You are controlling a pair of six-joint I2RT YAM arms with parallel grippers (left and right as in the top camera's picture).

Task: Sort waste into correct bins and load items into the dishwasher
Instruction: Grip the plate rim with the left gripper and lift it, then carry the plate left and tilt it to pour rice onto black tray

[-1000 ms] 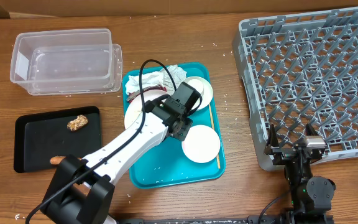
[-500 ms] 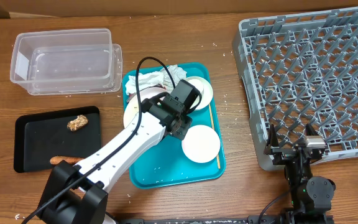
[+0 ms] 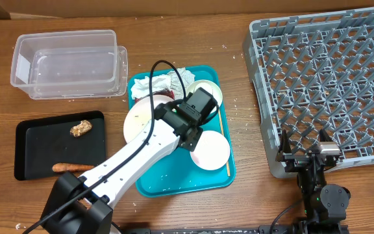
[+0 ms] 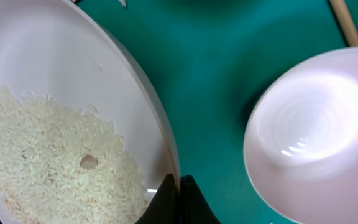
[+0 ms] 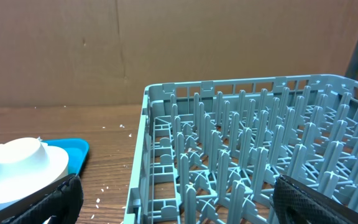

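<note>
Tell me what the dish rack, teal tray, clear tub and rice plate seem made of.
Dish rack: moulded grey plastic, matt; thin uniform pegs and grid.
Teal tray: plastic, smooth, slightly glossy; rounded moulded rim.
Clear tub: see-through plastic; table shows through.
Plate: glossy white, likely glazed ceramic or melamine; cannot tell which.

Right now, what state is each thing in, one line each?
Left gripper, shut on the rice plate at its rim.
Right gripper, open, holding nothing.
Rice plate, gripped, rice on it.
White bowl, loose on the teal tray.
Dish rack, empty.
Clear tub, open, empty.
Black tray, holds a brown food piece.
</note>
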